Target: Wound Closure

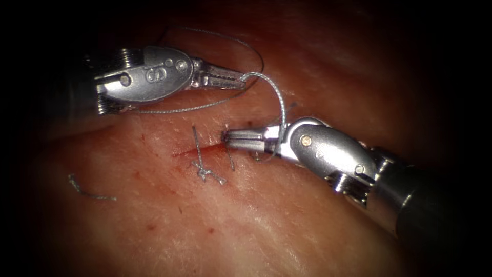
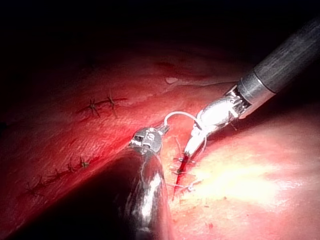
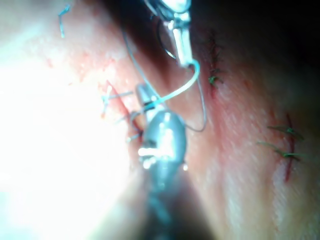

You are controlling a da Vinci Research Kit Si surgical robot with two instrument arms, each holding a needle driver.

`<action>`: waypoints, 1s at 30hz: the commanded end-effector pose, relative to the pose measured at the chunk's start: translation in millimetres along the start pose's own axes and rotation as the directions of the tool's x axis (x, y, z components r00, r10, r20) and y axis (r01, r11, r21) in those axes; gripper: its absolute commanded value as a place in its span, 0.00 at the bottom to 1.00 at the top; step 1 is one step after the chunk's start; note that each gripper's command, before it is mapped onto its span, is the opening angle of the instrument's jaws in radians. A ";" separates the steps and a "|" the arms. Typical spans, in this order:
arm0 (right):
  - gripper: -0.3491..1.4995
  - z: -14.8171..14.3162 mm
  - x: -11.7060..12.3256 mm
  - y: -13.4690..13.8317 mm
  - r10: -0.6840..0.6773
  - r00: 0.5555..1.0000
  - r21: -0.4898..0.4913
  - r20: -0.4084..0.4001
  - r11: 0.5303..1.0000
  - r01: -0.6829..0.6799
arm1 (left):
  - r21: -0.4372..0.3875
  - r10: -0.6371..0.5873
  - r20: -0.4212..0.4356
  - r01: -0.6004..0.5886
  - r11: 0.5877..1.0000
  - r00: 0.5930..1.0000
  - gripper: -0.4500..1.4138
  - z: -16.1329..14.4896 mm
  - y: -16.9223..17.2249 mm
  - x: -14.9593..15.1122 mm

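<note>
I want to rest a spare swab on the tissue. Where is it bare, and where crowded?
Bare: the tissue below the cut, between the loose thread scrap and the right tool.

Crowded: around the cut, where a knot sits, the right tool's shut jaws meet the tissue, and thread held by the left tool loops across.

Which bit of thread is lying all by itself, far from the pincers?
The short cut end of thread on the tissue, left of the cut. The other thread arcs between both pincers; the knotted stitch sits at the cut.
</note>
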 end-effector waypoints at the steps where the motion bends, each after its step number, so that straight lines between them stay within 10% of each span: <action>1: 0.00 0.3 -0.4 0.2 -0.003 1.000 -0.001 -0.002 1.000 0.003 | -0.001 0.006 0.002 -0.006 1.000 1.000 0.00 0.7 -0.4 0.0; 13: 0.13 -1.5 -0.1 -0.6 0.025 0.997 -0.093 -0.075 0.995 -0.031 | -0.052 0.039 0.002 -0.039 0.998 0.999 0.00 8.3 0.7 -3.1; 30: 0.45 -1.8 0.2 0.8 0.195 0.958 -0.291 -0.209 0.923 -0.251 | -0.066 0.038 0.013 -0.037 0.997 0.999 0.00 9.5 3.2 -7.1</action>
